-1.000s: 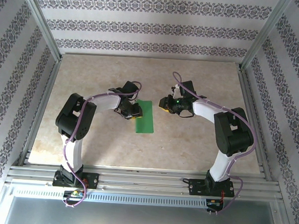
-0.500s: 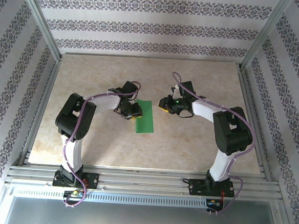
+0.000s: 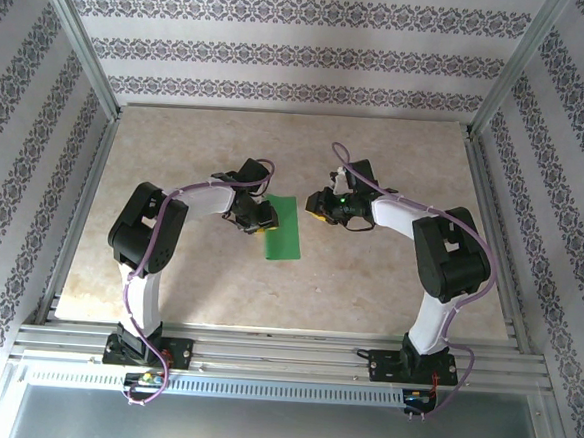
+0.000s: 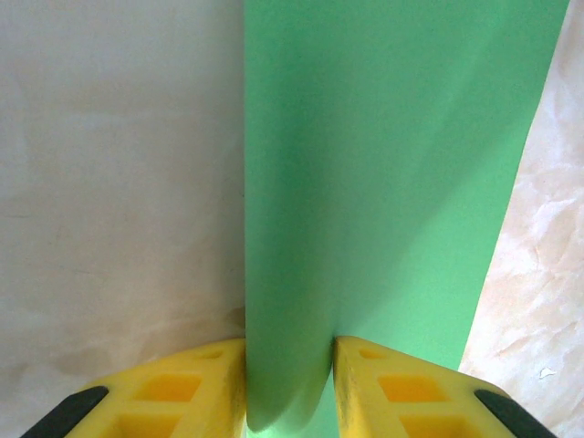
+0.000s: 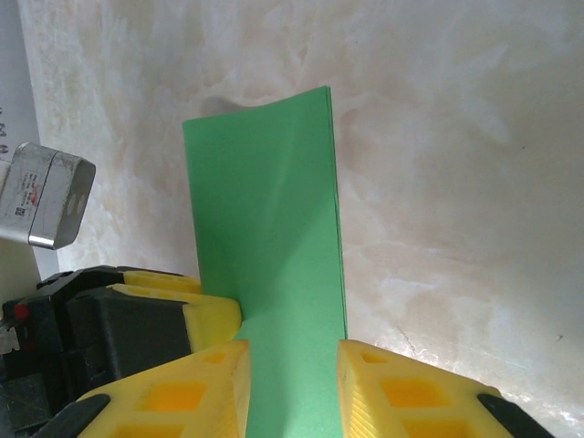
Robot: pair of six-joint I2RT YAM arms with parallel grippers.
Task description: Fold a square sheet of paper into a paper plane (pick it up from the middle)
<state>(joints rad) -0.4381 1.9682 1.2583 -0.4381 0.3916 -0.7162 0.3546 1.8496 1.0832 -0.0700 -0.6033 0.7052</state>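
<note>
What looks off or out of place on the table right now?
Nothing stands out. The green paper is folded in half, uncrumpled, its edge between the left fingers; the right gripper hovers beside it.

small silver label plate (image 5: 47, 196), print too blurred to read

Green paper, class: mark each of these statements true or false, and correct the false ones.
1. The left claw grips the paper. True.
2. The paper is crumpled into a ball. False: it is a smooth, narrow folded strip.
3. The paper lies on a light, marble-patterned table. True.
4. The right claw hangs far from the paper, near the back wall. False: it sits at the paper's right edge, the paper between its yellow fingers.
</note>
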